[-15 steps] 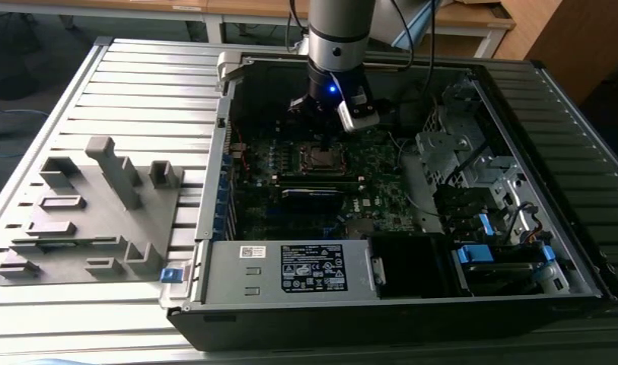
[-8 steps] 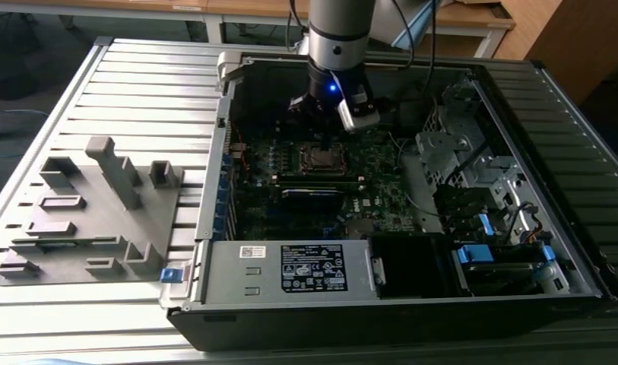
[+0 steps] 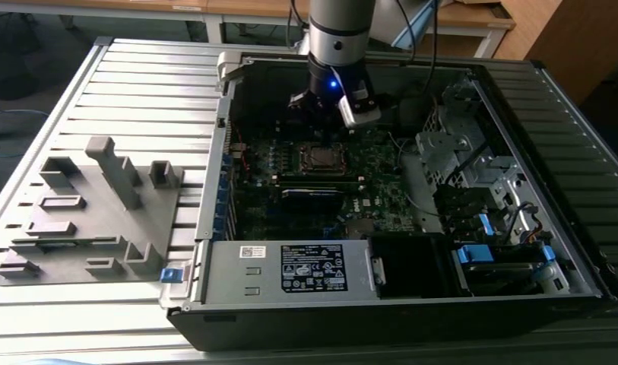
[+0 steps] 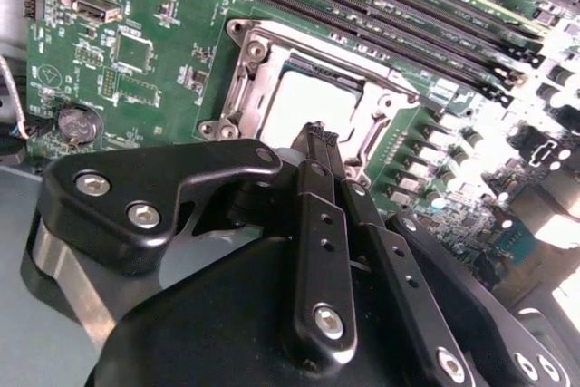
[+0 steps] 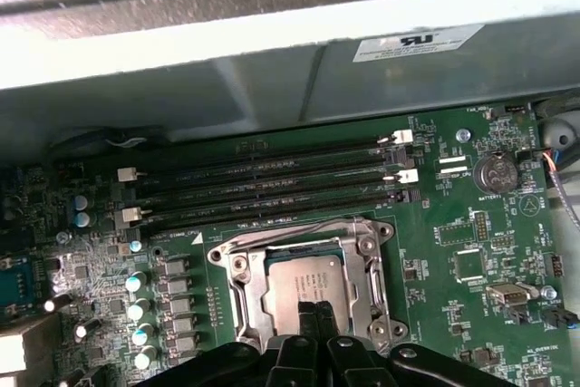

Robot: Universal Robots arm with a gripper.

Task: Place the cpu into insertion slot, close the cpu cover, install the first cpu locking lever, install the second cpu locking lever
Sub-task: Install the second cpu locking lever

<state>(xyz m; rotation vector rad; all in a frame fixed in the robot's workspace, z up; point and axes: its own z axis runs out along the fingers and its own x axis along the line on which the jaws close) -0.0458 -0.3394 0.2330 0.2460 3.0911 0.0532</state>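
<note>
End effector (image 4: 318, 136) pinched narrow, gripping nothing, hovering just above cpu (image 5: 304, 283), already seated beneath the tips in insertion slot (image 5: 299, 251), cpu cover (image 5: 243, 289) lowered over it; latching of locking levers impossible to tell.

Hidden behind the pressed-together jaws in both wrist views: the near edge of the cpu (image 5: 299, 280) and the near side of the cpu cover (image 5: 237, 289). Cannot tell from either view whether the locking lever (image 5: 281, 228) along the frame is latched. Too small in the exterior view to separate chip from frame at the insertion slot (image 3: 319, 157). Cut off by that view's top edge: the arm (image 3: 340, 26). Washed out to white in the second wrist view: the motherboard (image 4: 539, 224) beyond the socket. Cropped at the exterior view's right: the computer case (image 3: 410, 319).
</note>
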